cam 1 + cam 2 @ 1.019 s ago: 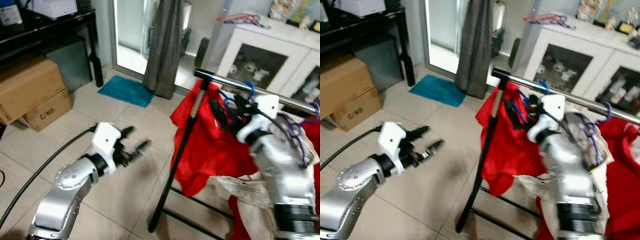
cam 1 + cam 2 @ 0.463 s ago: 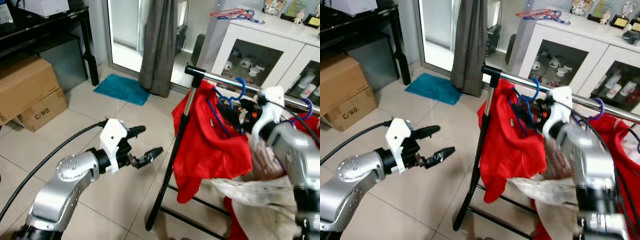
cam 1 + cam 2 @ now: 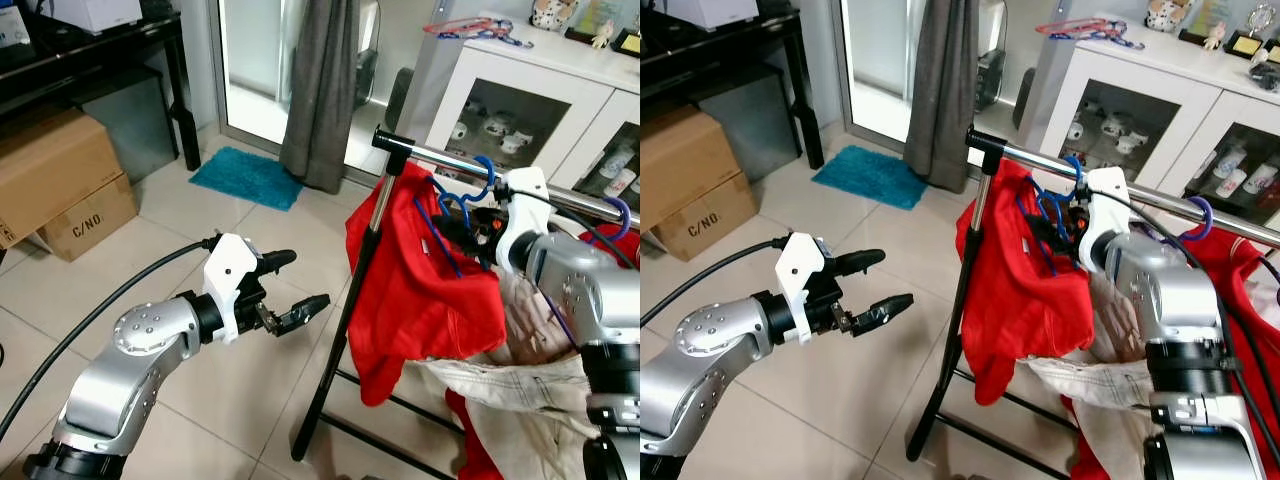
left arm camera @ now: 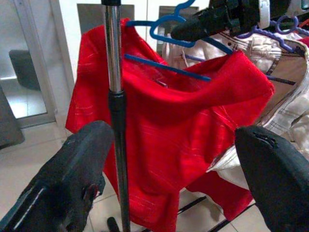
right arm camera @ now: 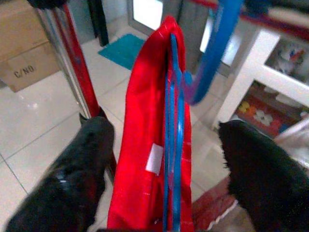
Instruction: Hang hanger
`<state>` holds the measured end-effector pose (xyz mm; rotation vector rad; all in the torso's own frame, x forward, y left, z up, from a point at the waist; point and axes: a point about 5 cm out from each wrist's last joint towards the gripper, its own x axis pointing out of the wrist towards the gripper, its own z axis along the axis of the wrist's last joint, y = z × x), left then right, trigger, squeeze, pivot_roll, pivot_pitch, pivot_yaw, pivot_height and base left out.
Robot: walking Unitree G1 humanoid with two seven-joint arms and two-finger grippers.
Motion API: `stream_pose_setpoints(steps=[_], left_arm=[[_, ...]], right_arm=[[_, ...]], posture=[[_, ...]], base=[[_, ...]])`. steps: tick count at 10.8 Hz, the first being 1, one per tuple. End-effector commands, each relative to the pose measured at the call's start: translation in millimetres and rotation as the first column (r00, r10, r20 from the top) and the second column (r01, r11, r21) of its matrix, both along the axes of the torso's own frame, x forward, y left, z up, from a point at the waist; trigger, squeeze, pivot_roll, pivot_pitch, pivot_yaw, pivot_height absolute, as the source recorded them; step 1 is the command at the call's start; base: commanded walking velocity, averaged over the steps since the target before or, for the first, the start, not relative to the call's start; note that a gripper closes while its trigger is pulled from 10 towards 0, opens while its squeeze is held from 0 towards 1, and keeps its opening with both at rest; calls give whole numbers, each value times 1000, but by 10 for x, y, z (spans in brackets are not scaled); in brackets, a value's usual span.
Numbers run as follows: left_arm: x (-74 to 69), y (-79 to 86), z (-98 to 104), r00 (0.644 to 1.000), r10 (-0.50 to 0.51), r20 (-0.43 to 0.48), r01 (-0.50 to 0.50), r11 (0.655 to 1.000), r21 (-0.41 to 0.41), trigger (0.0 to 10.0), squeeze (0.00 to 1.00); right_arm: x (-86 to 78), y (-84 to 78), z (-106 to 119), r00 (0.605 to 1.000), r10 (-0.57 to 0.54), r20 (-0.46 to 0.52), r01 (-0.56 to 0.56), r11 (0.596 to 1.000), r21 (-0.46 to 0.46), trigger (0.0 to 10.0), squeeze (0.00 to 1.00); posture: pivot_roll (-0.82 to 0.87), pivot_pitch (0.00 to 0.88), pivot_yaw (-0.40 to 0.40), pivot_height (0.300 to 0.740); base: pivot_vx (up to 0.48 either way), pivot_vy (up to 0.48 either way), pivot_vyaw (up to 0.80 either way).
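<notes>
The right gripper is reaching to the blue hanger on the rail, fingers spread around it; the left gripper is hovering open beside the red shirt.

Cardboard box, teal mat, white cabinet

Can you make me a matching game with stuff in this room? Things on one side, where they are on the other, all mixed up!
Things:
1. red shirt
2. cardboard box
3. teal mat
4. left gripper

Places:
A. on the floor by the glass door
B. open in the air over the tiles
C. on a blue hanger at the metal rail
D. under the black table

Pairs: 1-C, 2-D, 3-A, 4-B
</notes>
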<state>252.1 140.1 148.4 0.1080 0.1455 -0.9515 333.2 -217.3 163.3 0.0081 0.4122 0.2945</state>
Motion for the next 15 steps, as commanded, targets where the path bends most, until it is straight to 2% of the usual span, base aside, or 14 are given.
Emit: stream_pose_setpoints(steps=[1, 3, 8, 15], left_arm=[[12, -36, 18, 1000, -22, -1, 22, 1000, 2, 10000, 1000], [19, -39, 17, 1000, -28, -1, 28, 1000, 6, 10000, 1000], [6, -64, 16, 999, -53, -6, 53, 999, 8, 10000, 1000], [6, -57, 2, 998, -63, -11, 64, 998, 21, 10000, 1000]], right_arm=[[15, -29, 50, 1000, -25, -10, 25, 1000, 9, 0, 0], [18, -52, 28, 997, -63, -53, 62, 998, -15, 0, 0], [103, -60, -33, 991, -119, -67, 117, 993, -26, 0, 0], [103, -12, -67, 991, -110, -78, 108, 994, -33, 0, 0]], posture=[[104, 0, -108, 740], [101, 0, -108, 740], [106, 0, -116, 740], [104, 0, -108, 740]], base=[[0, 0, 0], [0, 0, 0], [0, 0, 0], [0, 0, 0]])
